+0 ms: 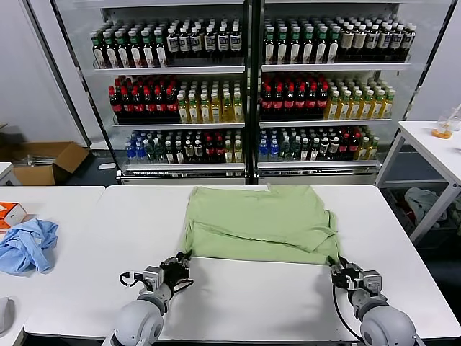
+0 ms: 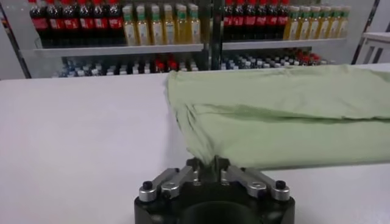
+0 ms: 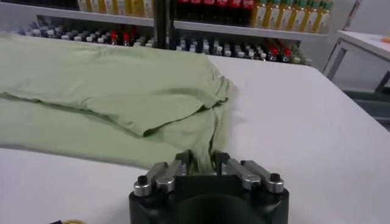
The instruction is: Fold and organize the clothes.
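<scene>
The light green shirt (image 1: 257, 223) lies spread on the white table (image 1: 238, 303), its sides folded in, plain side up; buttons and graphic are hidden. My left gripper (image 1: 178, 261) is closing on the shirt's near left corner; the left wrist view shows fabric (image 2: 286, 115) between the fingers of that gripper (image 2: 206, 163). My right gripper (image 1: 337, 265) is closing on the near right corner; the right wrist view shows the shirt (image 3: 116, 91) gathered into that gripper (image 3: 203, 159).
A light blue garment (image 1: 27, 245) lies on the left table beside an orange box (image 1: 10, 214). Drink coolers (image 1: 248, 86) stand behind. A cardboard box (image 1: 45, 161) sits on the floor at left. Another white table (image 1: 432, 144) stands at right.
</scene>
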Action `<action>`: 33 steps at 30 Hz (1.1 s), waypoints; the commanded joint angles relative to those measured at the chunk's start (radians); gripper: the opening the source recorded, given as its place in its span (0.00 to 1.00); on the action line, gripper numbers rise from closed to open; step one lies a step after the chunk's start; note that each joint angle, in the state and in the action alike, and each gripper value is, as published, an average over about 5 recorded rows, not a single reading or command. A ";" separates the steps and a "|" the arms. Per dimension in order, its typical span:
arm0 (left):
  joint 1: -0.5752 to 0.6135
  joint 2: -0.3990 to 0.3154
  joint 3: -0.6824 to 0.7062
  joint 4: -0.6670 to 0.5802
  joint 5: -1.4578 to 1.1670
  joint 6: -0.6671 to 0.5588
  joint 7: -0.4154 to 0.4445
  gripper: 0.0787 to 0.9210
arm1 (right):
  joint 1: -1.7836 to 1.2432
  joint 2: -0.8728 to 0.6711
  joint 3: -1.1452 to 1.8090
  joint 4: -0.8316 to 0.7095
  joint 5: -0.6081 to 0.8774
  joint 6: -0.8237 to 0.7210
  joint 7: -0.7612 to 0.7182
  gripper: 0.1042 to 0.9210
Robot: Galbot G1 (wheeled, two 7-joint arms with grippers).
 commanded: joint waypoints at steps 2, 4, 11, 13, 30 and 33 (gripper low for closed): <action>0.005 0.003 -0.003 -0.008 -0.014 -0.005 0.003 0.07 | 0.000 0.001 -0.003 0.005 0.016 -0.002 -0.001 0.06; 0.012 0.005 -0.006 -0.021 -0.021 -0.007 0.004 0.04 | -0.013 -0.004 0.004 0.023 0.016 0.000 -0.003 0.02; 0.066 0.010 -0.029 -0.083 -0.032 -0.019 0.007 0.03 | -0.095 -0.025 0.040 0.110 0.008 0.012 -0.006 0.01; 0.096 0.007 -0.043 -0.113 -0.031 -0.018 0.007 0.03 | -0.128 -0.030 0.053 0.145 0.002 0.013 -0.007 0.01; 0.529 -0.007 -0.187 -0.449 -0.016 -0.011 0.000 0.03 | -0.478 -0.092 0.204 0.386 -0.056 0.002 -0.002 0.01; 0.584 -0.010 -0.206 -0.469 -0.009 -0.011 -0.001 0.03 | -0.525 -0.092 0.209 0.401 -0.082 0.002 0.001 0.01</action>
